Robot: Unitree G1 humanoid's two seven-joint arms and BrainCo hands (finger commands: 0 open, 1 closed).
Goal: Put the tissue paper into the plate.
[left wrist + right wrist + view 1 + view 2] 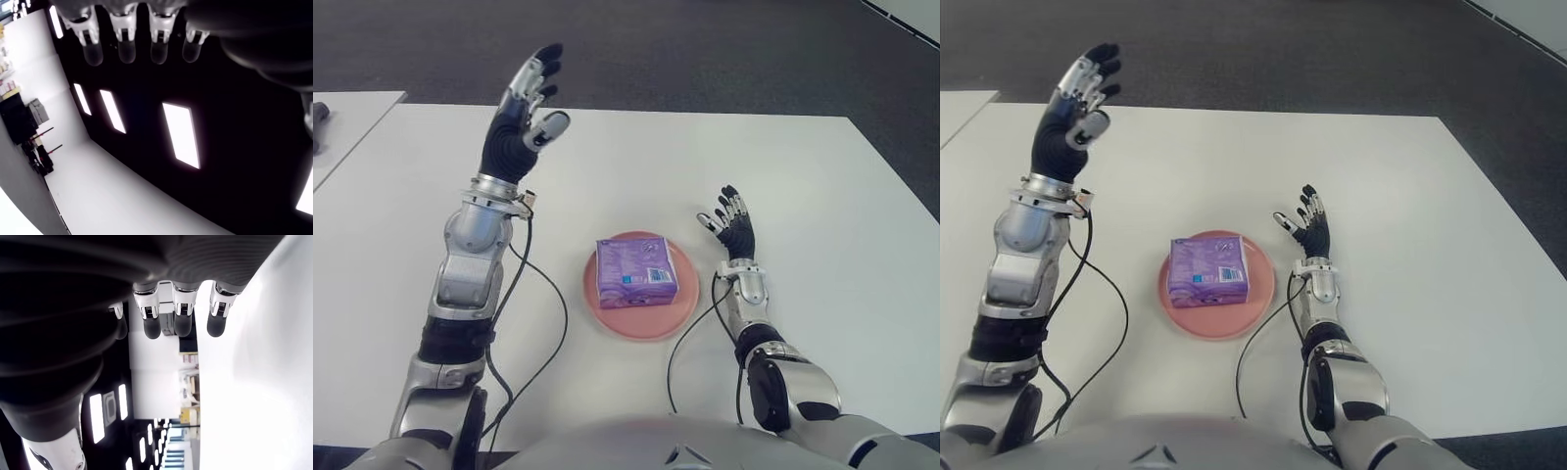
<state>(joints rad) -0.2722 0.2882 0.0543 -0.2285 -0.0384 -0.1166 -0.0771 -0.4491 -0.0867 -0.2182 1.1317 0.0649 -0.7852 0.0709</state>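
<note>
A purple, plastic-wrapped square pack of tissue paper (635, 273) lies flat inside a round pink plate (607, 311) at lower centre of the frame, on a white table (822, 186). Neither hand holds anything. The robot's left hand (522, 117), upper left, is raised above the table with fingers spread. Its right hand (731, 225) shows just right of the plate, fingers also spread. The placing step looks complete; what remains is probably only drawing the arms back. The pack carries a small blue-and-white label, too small to read.
</note>
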